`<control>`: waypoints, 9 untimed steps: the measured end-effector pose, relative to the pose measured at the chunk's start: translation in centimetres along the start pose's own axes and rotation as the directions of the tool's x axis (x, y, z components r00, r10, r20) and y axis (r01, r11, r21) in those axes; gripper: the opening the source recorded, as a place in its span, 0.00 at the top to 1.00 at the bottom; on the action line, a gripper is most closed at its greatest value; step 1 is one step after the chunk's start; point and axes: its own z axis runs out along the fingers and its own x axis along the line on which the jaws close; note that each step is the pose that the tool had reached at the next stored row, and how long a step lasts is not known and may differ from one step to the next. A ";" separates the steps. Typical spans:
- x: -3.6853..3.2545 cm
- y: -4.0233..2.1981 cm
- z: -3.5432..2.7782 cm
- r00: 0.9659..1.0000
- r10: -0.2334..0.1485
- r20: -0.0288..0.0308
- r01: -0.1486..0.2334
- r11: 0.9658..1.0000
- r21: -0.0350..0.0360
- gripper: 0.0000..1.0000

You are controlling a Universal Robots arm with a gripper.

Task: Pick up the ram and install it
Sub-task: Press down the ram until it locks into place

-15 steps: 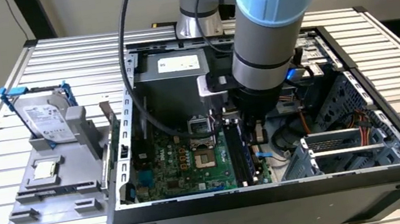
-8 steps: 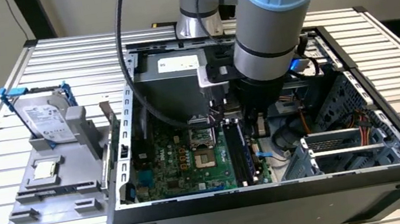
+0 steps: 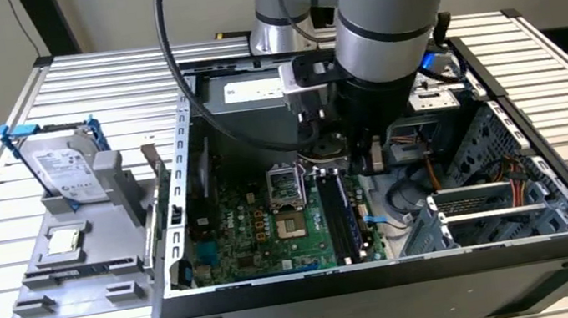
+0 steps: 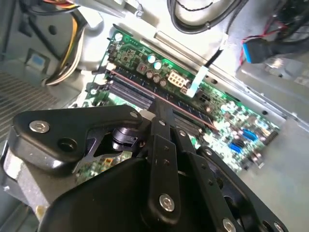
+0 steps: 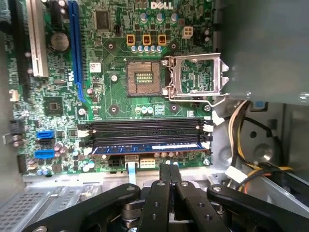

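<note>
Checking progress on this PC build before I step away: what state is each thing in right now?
ram: sitting in the memory slot nearest the end effector; whether it is latched cannot be told.
end effector: shut, empty, fingertips close to the ram.
other memory slots: empty.
processor socket: open, empty, cover swung aside.
computer case: on its side, open.
hard drive: upright in a grey stand outside the case.

You will find the motherboard in the computer case. The ram sits on it, in the slot nearest the gripper.
</note>
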 end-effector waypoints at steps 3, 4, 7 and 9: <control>-0.11 -0.06 -1.36 1.000 0.000 0.000 0.000 1.000 0.000 1.00; -0.14 -0.07 -1.62 1.000 0.000 0.000 0.000 1.000 0.000 1.00; -0.14 -0.07 -1.62 1.000 0.000 0.001 0.000 1.000 0.000 1.00; -0.14 -0.07 -1.62 1.000 0.000 0.001 0.000 1.000 0.000 1.00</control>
